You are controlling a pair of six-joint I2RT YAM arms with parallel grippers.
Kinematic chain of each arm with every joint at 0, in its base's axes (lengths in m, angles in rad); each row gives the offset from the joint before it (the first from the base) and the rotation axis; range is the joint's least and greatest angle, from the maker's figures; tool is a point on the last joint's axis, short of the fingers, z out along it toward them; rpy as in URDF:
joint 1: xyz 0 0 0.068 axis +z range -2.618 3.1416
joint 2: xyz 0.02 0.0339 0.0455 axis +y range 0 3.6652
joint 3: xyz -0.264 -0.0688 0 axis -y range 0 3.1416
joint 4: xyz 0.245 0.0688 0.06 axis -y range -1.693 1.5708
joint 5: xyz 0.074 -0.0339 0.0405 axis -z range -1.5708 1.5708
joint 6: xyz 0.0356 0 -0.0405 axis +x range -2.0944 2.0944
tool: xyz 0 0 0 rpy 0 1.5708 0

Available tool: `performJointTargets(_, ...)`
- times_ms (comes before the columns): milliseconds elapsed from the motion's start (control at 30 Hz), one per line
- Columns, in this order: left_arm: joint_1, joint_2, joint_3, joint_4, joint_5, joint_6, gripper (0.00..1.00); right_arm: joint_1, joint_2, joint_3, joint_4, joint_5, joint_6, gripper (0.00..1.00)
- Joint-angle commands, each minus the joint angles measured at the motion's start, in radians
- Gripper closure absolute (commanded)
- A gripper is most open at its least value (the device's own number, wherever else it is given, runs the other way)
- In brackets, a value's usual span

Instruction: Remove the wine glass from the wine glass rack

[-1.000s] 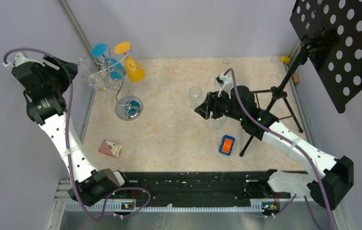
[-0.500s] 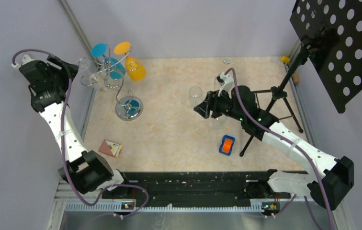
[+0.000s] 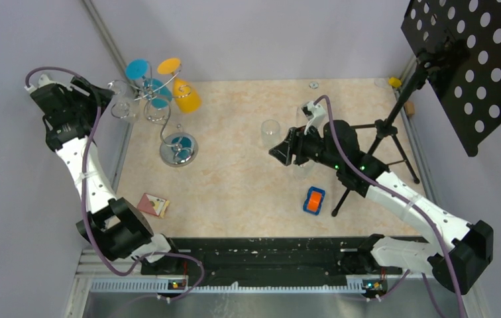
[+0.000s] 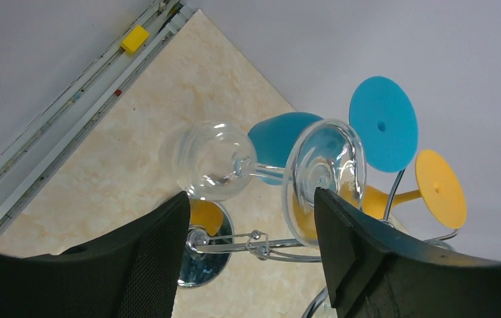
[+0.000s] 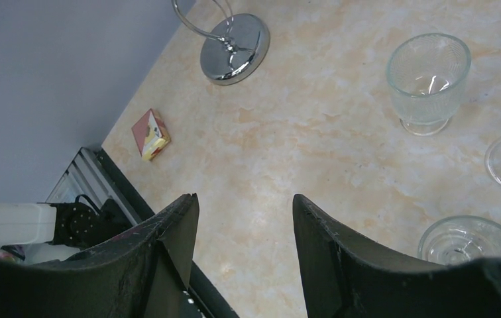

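The silver wire wine glass rack (image 3: 160,118) stands at the far left on its round chrome base (image 3: 178,150). A clear wine glass (image 3: 122,101) hangs from its left arm, with a blue glass (image 3: 160,95) and an orange glass (image 3: 187,96) beside it. My left gripper (image 3: 107,97) is open just left of the clear glass. In the left wrist view the clear glass's bowl (image 4: 211,160) and foot (image 4: 325,177) lie just beyond the open gripper (image 4: 251,222), untouched. My right gripper (image 3: 278,151) is open and empty over mid-table (image 5: 244,222).
Clear glasses stand near my right gripper (image 3: 270,132) (image 5: 427,76) (image 5: 473,242). An orange and blue toy (image 3: 313,200) and a small box (image 3: 152,205) lie toward the front. A black tripod stand (image 3: 393,126) with a perforated plate (image 3: 473,59) stands on the right.
My left arm has swung so its wrist sits farther back and a little closer to the hanging clear glass. The right arm has barely moved.
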Motion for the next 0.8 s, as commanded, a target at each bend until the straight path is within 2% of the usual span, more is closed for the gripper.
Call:
performJointTargets(0, 0.005, 0.043, 0.029, 0.055, 0.014, 0.022, 0.3, -0.007, -0.032, -0.001, 0.043, -0.016, 0.009, 0.44)
performJointTargets(133, 0.005, 0.068, 0.045, 0.053, 0.019, 0.018, 0.39, -0.007, -0.02, 0.01, 0.04, -0.033, 0.01, 0.44)
performJointTargets(500, 0.005, 0.041, 0.005, 0.071, -0.006, -0.023, 0.79, -0.007, 0.016, 0.056, 0.02, -0.052, 0.011, 0.45)
performJointTargets(767, 0.006, 0.069, 0.117, -0.033, -0.012, 0.002, 1.0, -0.007, -0.008, 0.046, 0.025, -0.026, 0.019, 0.45)
